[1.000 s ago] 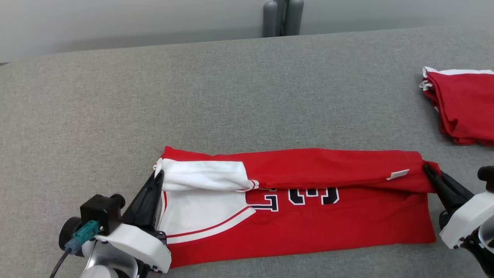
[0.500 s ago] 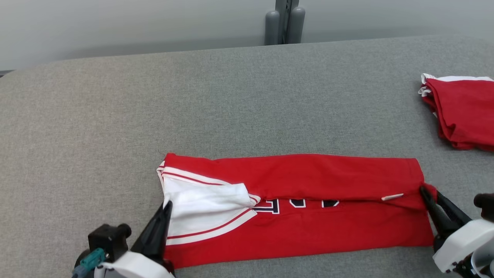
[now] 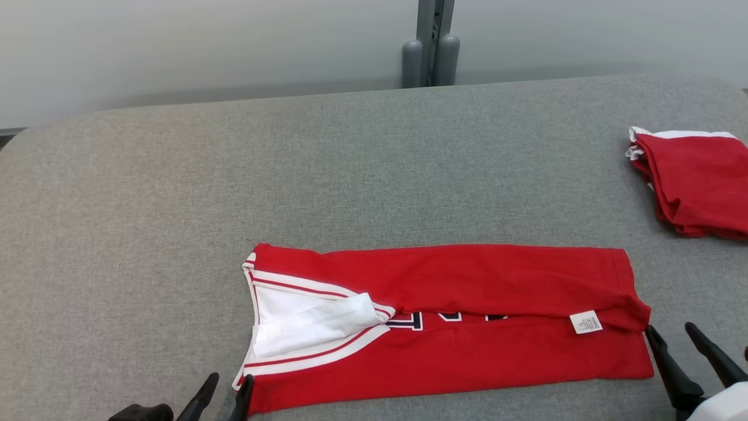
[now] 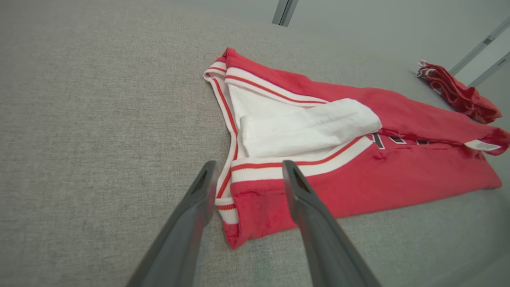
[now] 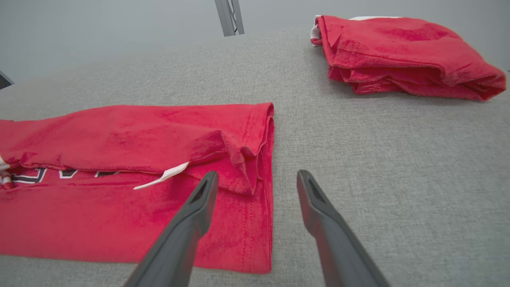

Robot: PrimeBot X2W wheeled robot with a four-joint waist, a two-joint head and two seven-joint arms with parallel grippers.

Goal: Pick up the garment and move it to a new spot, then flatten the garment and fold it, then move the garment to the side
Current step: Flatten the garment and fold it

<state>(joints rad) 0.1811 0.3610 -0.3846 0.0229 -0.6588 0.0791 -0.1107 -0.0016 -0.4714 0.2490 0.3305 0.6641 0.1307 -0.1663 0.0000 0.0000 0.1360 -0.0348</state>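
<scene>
Head view: a red garment (image 3: pixel 456 351) with white, red-striped trim lies folded lengthwise into a long band on the grey cloth-covered table (image 3: pixel 350 175), in the near half and a little right of centre. Its far long edge is turned over toward the robot and covers the upper part of the dark, white-edged lettering (image 3: pixel 412 320). A small white label (image 3: pixel 585 322) lies at the edge of that flap near the right end. At the left end a white inner layer shows inside the striped trim.

The left gripper (image 3: pixel 229 383) stands at the bottom edge of the view, by the garment's near left corner. Its two dark fingers are apart and grasp nothing. In the left wrist view they straddle the striped edge at that corner, and whether they touch the cloth cannot be told.

The right gripper (image 3: pixel 669 330) stands just beside the garment's right end, fingers spread wide and empty. In the right wrist view one finger is over the red hem and the other over bare table.

A second red garment (image 3: pixel 695 181), folded into a thick bundle, lies well apart at the far right of the table. A grey post (image 3: pixel 429 47) rises behind the far edge, in front of a pale wall (image 3: pixel 175 47)
</scene>
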